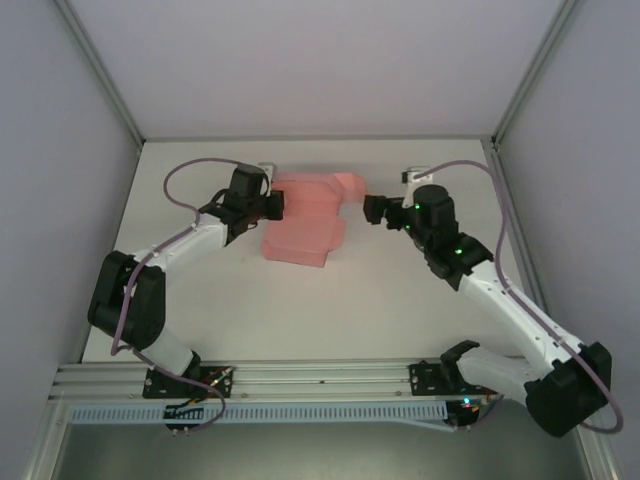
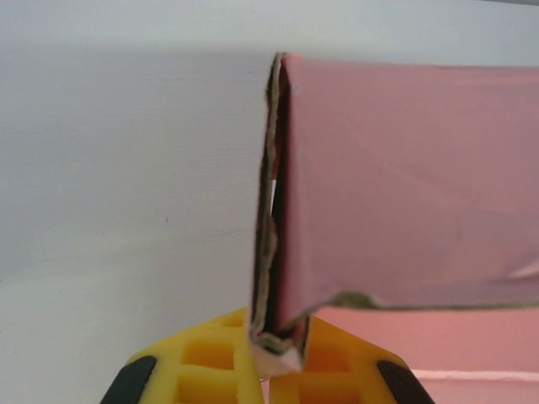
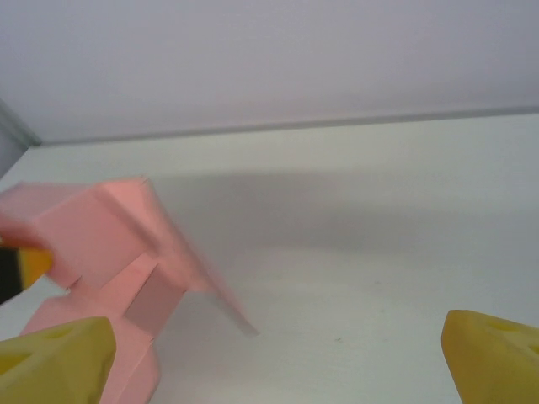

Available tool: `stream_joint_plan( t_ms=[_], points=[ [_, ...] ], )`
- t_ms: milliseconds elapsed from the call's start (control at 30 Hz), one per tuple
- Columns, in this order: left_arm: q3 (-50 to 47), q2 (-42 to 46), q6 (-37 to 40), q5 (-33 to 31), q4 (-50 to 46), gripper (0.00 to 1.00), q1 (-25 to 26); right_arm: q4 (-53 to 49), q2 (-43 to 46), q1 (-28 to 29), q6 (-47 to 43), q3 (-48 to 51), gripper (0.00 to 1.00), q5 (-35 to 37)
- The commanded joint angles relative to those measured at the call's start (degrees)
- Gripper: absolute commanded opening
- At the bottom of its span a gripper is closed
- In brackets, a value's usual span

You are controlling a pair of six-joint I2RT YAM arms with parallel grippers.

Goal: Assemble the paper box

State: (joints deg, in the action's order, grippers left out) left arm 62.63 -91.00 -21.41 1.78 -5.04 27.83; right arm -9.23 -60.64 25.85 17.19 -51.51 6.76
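Closest to the lens, the yellow ribbed fingers [image 2: 202, 366] of the left hand [image 2: 274, 358] were pinched shut on a doubled edge of the paper box [image 2: 404, 185], a partly folded piece of thin pink card whose raised panel stood nearly upright above them. Seen from above, the paper box [image 1: 305, 215] lay on the white tabletop [image 1: 300, 320], its near part flat and its far panels lifted, with the left hand [image 1: 265, 205] gripping its left side. The right hand [image 1: 375, 210] hung just beside the box's right flap, its two yellow fingers [image 3: 493, 358] spread wide with nothing between them. In its own view the box [image 3: 101, 227] sat to the left of that gap. The step in hand looked to be folding the right flap while the left side was anchored. To do it well, the left hand should hold firmly without crushing the thin card. The right hand would need to shift towards the box until the flap sat squarely between its fingers, take it near the crease rather than at the tip, and turn it along the scored line. A sideways pull risked dragging the card out of the left grip or bending a panel off its crease.
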Motion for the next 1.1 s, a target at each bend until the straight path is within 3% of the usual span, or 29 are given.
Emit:
stream_joint_plan(
  t_ms=[0, 67, 300, 567, 900, 1067],
  points=[
    [2.15, -0.71, 1.62, 1.83, 0.28, 0.00, -0.41, -5.22, -2.73, -9.65, 6.24, -0.88, 1.00, -7.25],
    [2.48, -0.84, 1.60, 2.09, 0.19, 0.00, -0.41, -5.37, -6.12, -12.54, 6.50, -2.61, 0.99, -11.60],
    [2.76, -1.02, 1.28, 3.13, 0.12, 0.00, -0.41, -2.54, -18.78, -12.45, 0.80, -9.80, 0.88, -28.59],
    [2.28, -0.76, 0.52, 2.95, 0.29, 0.00, -0.41, -1.61, -24.57, -4.60, -4.99, -13.59, 0.85, -36.62],
    [2.11, 0.03, 0.17, 3.59, 0.22, 0.00, -0.41, 2.71, -32.72, 1.72, -3.43, -16.99, 0.82, -28.45],
    [2.45, 0.56, 0.44, 1.73, -1.14, 0.00, -0.42, -0.35, -31.00, 2.47, -4.77, -18.22, 0.80, -21.57]
  ],
)
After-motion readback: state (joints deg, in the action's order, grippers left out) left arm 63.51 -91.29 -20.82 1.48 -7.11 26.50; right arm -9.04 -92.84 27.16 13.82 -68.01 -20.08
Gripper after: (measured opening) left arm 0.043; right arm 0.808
